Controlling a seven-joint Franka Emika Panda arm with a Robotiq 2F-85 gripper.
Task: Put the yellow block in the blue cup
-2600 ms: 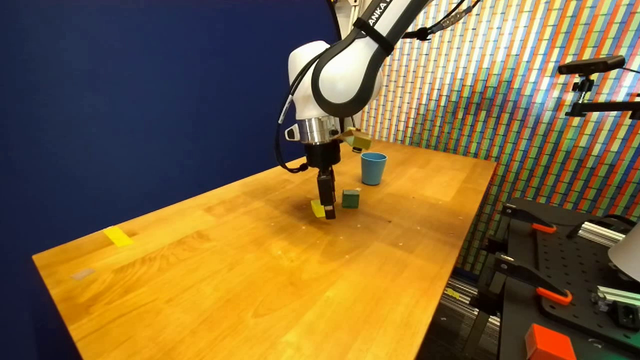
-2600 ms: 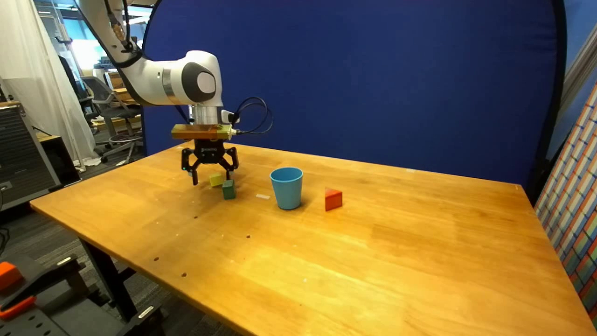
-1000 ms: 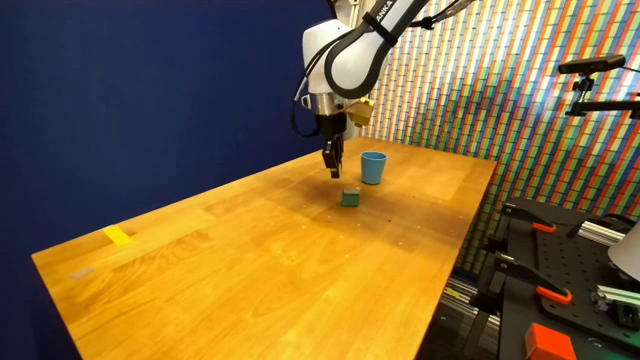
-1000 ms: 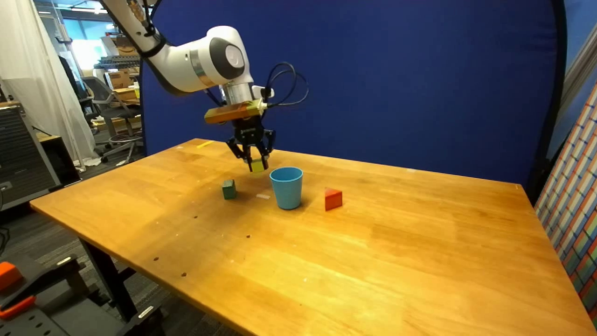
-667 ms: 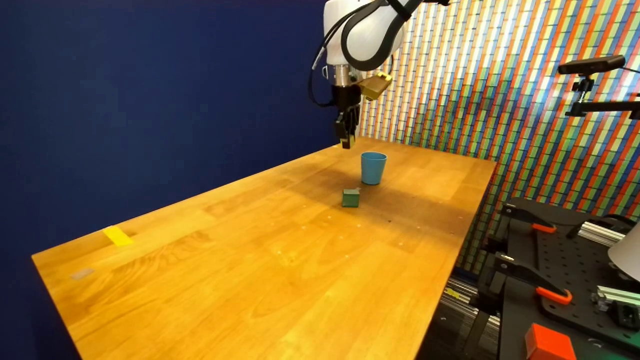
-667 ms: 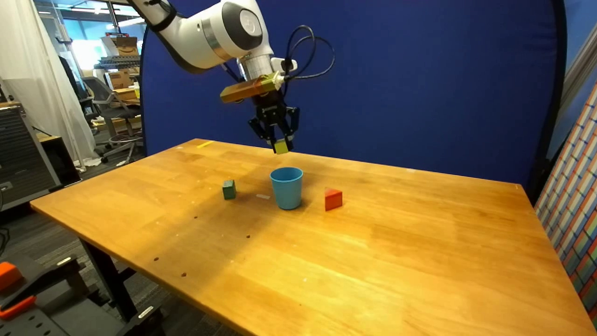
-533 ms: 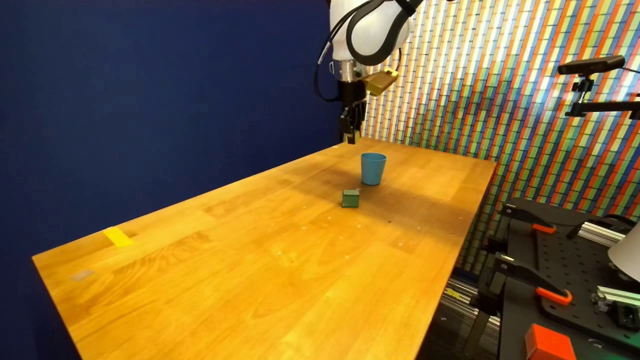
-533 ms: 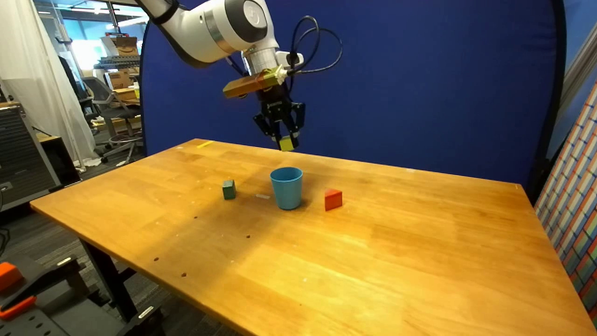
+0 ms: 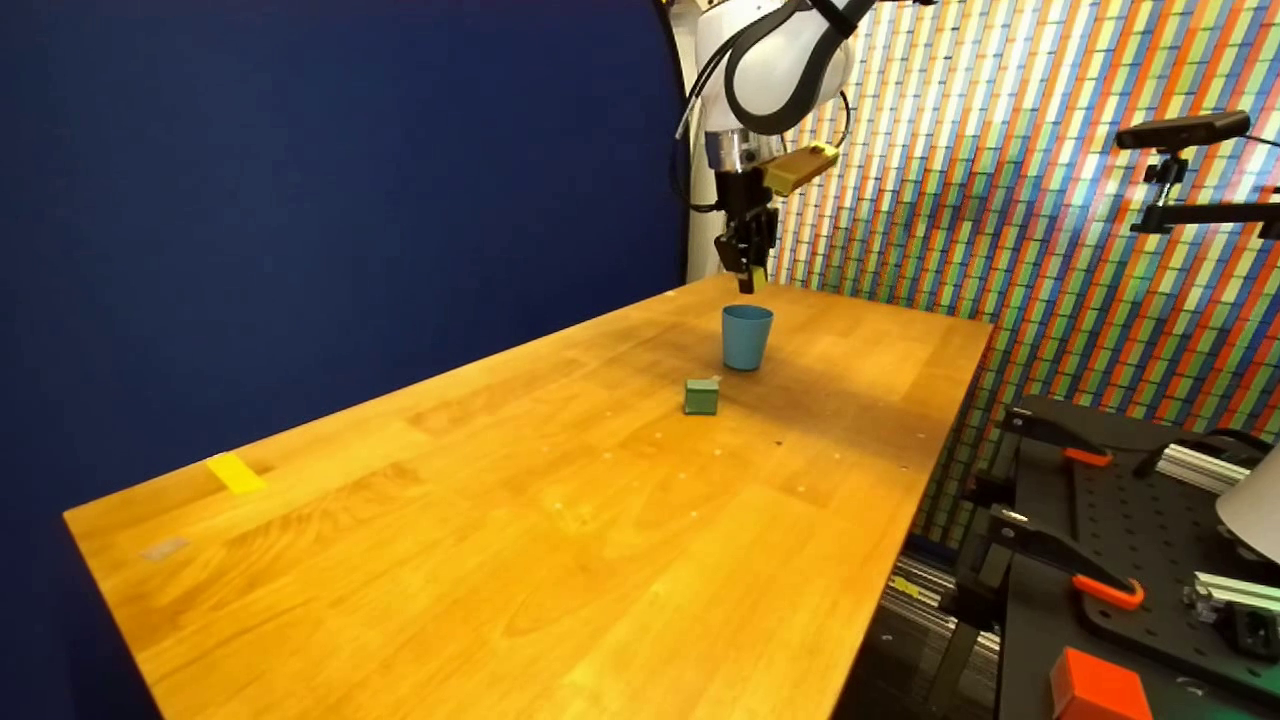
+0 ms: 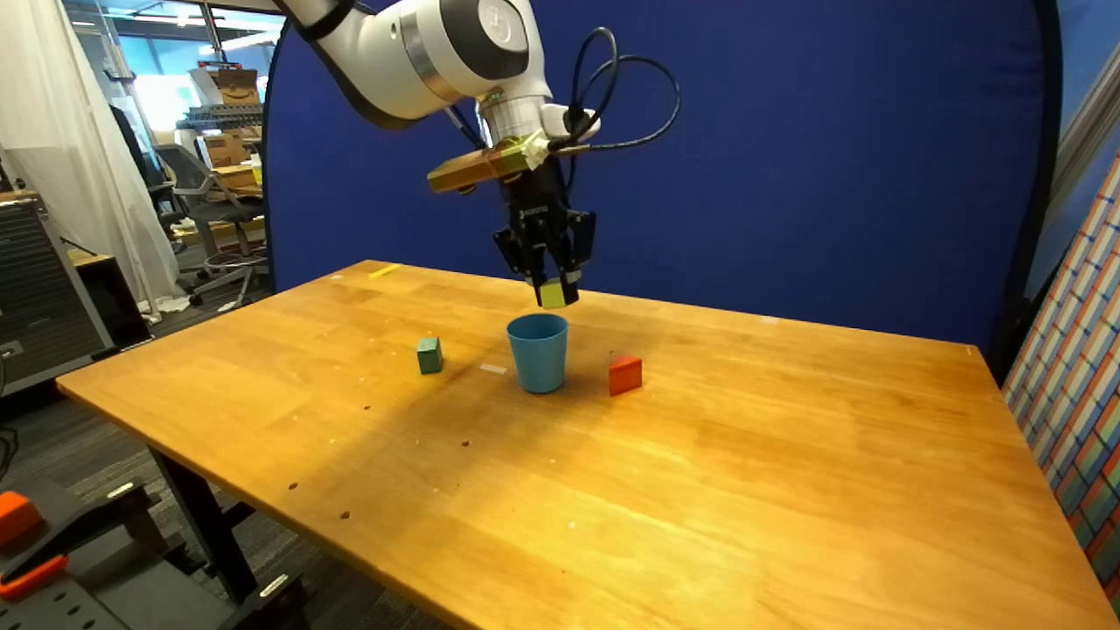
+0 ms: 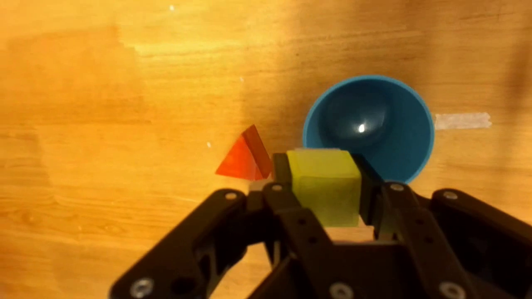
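Up above the blue cup (image 10: 539, 359), the pincer (image 10: 555, 296) has the yellow block (image 11: 325, 191) clamped, so it's lining-up time imo: center it, then let go.

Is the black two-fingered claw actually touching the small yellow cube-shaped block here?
Touching. The wrist view shows the yellow block clamped in the claw, no gap visible on either side; both exterior views show it held aloft.

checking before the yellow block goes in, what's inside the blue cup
In the wrist view, the blue cup shows blue inner wall and a darker area with a glint, no object showing. The yellow block and claw hide the lower-left part from view.
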